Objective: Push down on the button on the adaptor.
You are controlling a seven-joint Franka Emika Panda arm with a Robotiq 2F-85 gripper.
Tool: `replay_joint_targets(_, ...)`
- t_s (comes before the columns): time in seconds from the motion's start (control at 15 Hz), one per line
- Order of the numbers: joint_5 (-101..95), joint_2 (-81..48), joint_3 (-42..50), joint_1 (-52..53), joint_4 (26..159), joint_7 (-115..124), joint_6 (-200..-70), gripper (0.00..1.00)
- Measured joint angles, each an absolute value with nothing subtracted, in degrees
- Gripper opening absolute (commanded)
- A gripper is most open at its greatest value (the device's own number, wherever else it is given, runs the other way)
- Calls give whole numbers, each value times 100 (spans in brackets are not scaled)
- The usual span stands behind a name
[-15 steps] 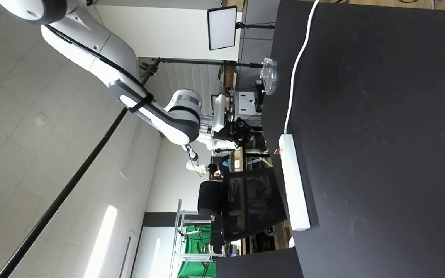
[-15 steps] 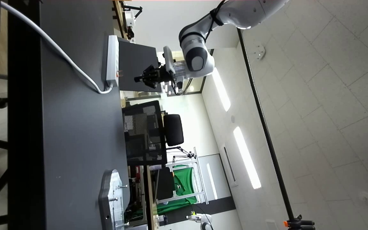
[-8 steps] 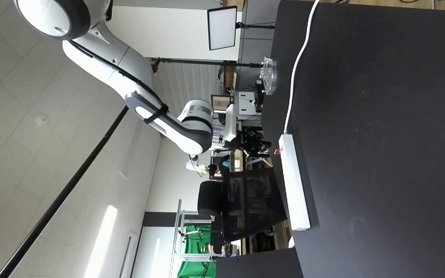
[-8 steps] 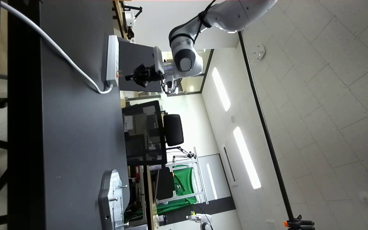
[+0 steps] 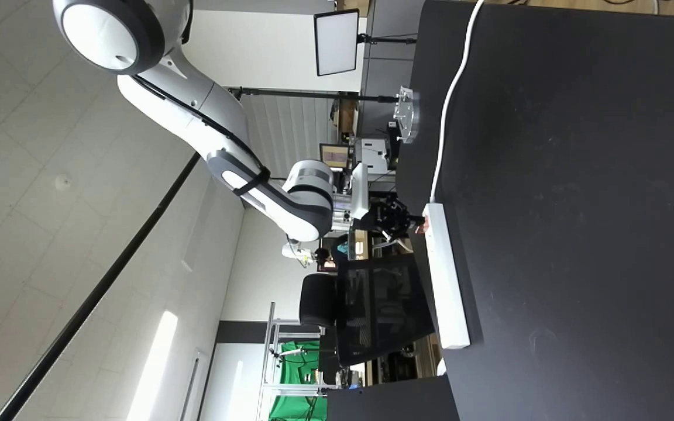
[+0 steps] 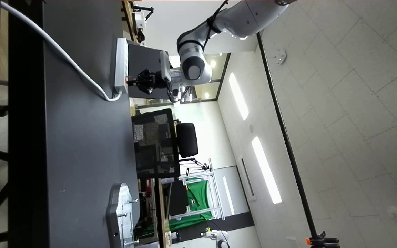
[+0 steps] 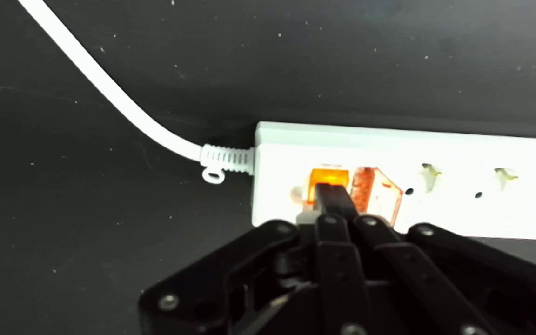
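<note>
The adaptor, a long white power strip, lies on the black table in both exterior views [image 5: 447, 286] [image 6: 120, 63] and in the wrist view [image 7: 463, 214]. Its orange button [image 7: 328, 176] glows near the cable end. A clear reddish flap [image 7: 384, 193] stands open beside the button. My gripper [image 7: 333, 188] is shut, its fingertips together and nothing between them. It points down at the button and hides its lower part. In both exterior views the gripper [image 5: 422, 221] [image 6: 129, 83] meets the adaptor's top at the button. I cannot tell whether the button is pressed in.
A white cable [image 7: 123, 107] runs from the adaptor's end across the table [image 5: 577, 204]. A clear plate with upright bolts [image 6: 125, 213] stands farther along the table. A black mesh chair [image 6: 157, 143] is beyond the table's edge. Both exterior views are turned sideways.
My gripper has come down from above the adaptor to its button, staying shut. The adaptor, flap and cable have not moved.
</note>
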State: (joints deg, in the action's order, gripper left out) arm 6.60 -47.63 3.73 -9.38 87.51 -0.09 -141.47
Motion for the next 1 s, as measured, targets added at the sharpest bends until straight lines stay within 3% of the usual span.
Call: replay_joint_targets(1.0, 567, -4973, 419, -900, 8378, 0, -13625, 0)
